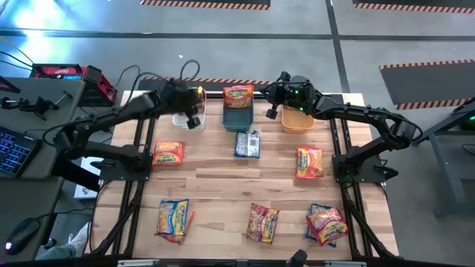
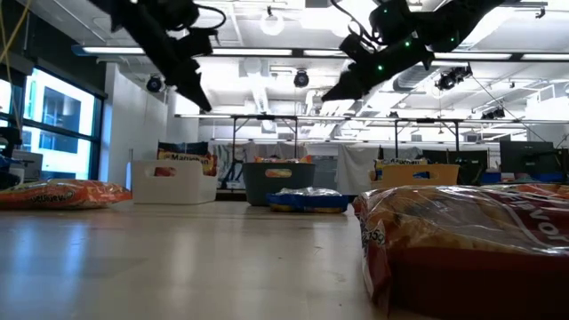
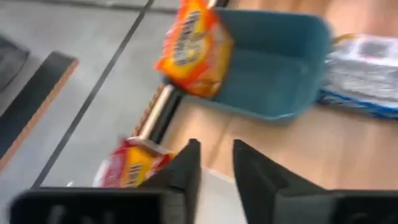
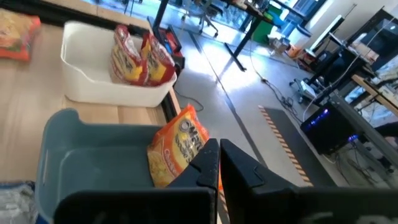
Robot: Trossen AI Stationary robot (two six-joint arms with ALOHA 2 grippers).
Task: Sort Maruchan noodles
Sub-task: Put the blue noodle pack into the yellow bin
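Left tool up over the white bin at the far left of the desk, fingers close w/ a narrow gap, nothing pinched. Right tool hovering between teal bin and orange bin, fingers pressed together, empty. Two red packets standing in the white bin, orange packet leaning on the teal bin's far rim. Blue packet flat just in front of teal bin. Rest of noodles loose on desk: orange one left side, another right side, blue/yellow one near-left, dark red one near-middle, pink-red one near-right on top of a blue packet.
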